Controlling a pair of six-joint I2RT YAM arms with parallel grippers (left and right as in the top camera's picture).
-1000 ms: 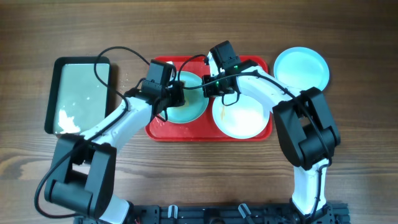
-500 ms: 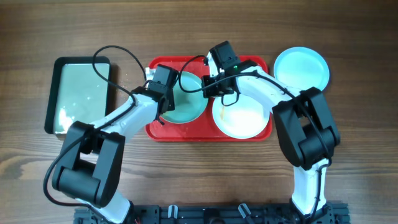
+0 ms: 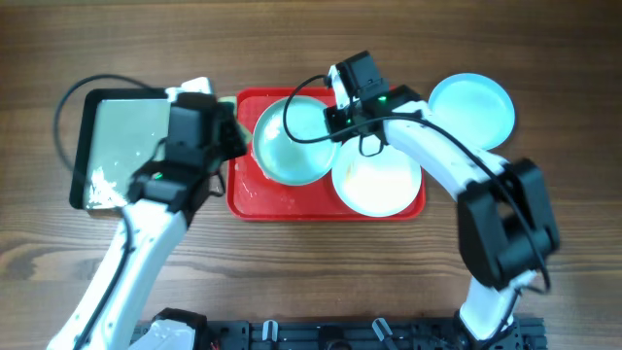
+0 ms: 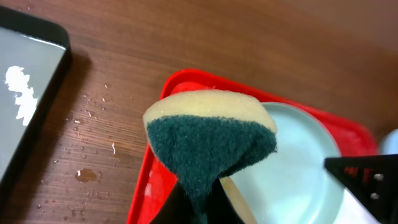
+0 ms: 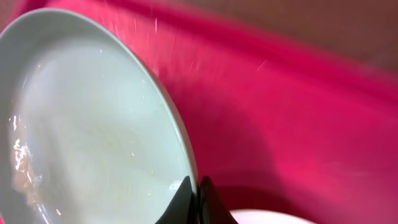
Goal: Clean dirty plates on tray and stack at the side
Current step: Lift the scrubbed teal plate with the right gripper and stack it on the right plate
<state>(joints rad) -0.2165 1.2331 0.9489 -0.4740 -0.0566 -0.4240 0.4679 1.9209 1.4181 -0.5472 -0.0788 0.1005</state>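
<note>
My right gripper [image 3: 335, 124] is shut on the right rim of a pale aqua plate [image 3: 290, 142] and holds it tilted over the left half of the red tray [image 3: 243, 199]. The right wrist view shows the jaws [image 5: 194, 190] pinching that wet rim [image 5: 93, 124]. A white plate [image 3: 377, 183] lies in the tray's right half. A second aqua plate [image 3: 472, 107] lies on the table right of the tray. My left gripper [image 3: 231, 136] is at the tray's left edge, shut on a green-and-yellow sponge [image 4: 208, 140], apart from the held plate [image 4: 292, 168].
A narrow black-rimmed tray [image 3: 121, 146] with water and foam sits left of the red tray. Water drops [image 4: 87, 175] dot the wooden table between the two trays. Cables arch over the tray's back edge.
My left gripper has drawn back leftward from the aqua plate with the sponge. My right gripper has raised and tilted the plate, and it now looks larger from overhead.
</note>
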